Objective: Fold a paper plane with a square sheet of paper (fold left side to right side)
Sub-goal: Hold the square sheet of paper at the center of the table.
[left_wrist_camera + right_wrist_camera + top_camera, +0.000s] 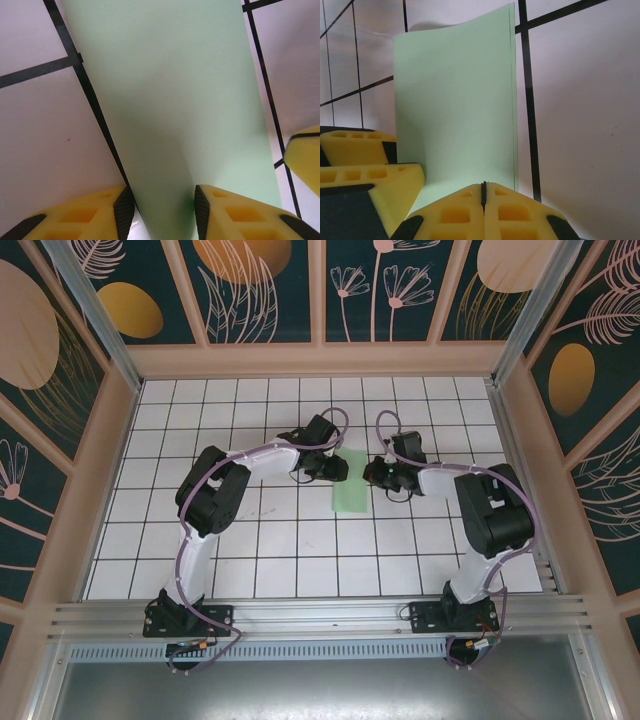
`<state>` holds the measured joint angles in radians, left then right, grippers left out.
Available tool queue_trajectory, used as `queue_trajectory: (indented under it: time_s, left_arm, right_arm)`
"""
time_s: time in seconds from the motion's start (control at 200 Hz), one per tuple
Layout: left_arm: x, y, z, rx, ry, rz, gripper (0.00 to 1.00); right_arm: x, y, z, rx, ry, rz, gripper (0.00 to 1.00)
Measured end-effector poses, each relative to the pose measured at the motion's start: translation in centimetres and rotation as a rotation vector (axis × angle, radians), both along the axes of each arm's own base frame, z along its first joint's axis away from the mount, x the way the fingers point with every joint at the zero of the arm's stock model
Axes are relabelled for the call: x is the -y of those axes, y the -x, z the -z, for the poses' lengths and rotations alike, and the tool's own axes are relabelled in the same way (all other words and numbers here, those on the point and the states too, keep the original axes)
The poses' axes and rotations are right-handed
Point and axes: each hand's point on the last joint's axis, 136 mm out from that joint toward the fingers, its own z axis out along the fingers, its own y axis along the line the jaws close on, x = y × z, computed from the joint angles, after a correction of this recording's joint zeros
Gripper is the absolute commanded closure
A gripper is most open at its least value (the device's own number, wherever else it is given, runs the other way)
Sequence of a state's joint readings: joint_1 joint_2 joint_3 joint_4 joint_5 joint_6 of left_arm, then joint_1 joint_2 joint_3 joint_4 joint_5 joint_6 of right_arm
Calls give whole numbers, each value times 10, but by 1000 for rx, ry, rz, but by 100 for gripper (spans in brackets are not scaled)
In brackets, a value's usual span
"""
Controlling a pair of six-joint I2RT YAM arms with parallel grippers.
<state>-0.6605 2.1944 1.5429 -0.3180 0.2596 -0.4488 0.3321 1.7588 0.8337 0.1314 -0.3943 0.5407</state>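
The square sheet of paper (351,485) lies folded in half, a narrow pale green strip on the tiled table between the two arms. In the right wrist view the paper (455,100) shows two layers along its right edge, and its far left corner lifts a little. My left gripper (336,468) is at the strip's far left side. Its jaws (162,210) stand apart with a softly bulging part of the paper (170,100) between the pads. My right gripper (379,477) is shut, its tips (483,186) at the strip's right edge; I cannot tell whether paper is pinched.
The white tiled table (280,540) has black grid lines and dark patterned walls in pinkish frames (320,360) around it. The left gripper's yellow fingers (365,170) sit close beside the right gripper. A right fingertip (305,150) shows at the edge of the left wrist view.
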Motion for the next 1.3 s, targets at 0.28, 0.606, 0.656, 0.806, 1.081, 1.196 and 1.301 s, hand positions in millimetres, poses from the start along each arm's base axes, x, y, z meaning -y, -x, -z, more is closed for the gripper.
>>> queue_trajectory:
  time_s: [0.28, 0.606, 0.656, 0.806, 1.081, 1.196, 1.301]
  left_arm:
    - [0, 0, 0, 0, 0, 0, 57]
    - [0, 0, 0, 0, 0, 0, 56]
    - [0, 0, 0, -1, 0, 0, 56]
    - [0, 0, 0, -1, 0, 0, 56]
    - [0, 0, 0, 0, 0, 0, 56]
    - [0, 0, 0, -1, 0, 0, 56]
    - [0, 0, 0, 0, 0, 0, 56]
  right_arm:
    - [-4, 2, 13, -27, 19, -21, 100]
    - [0, 2, 10, -20, 41, -8, 100]
    - [1, 1, 7, -10, 42, -5, 99]
    - [1, -2, -2, 18, 45, -4, 99]
    - [0, -1, -2, 19, 48, -13, 99]
    - [-4, -1, 0, 14, 44, -25, 99]
    - [-8, 0, 3, 7, 43, -35, 99]
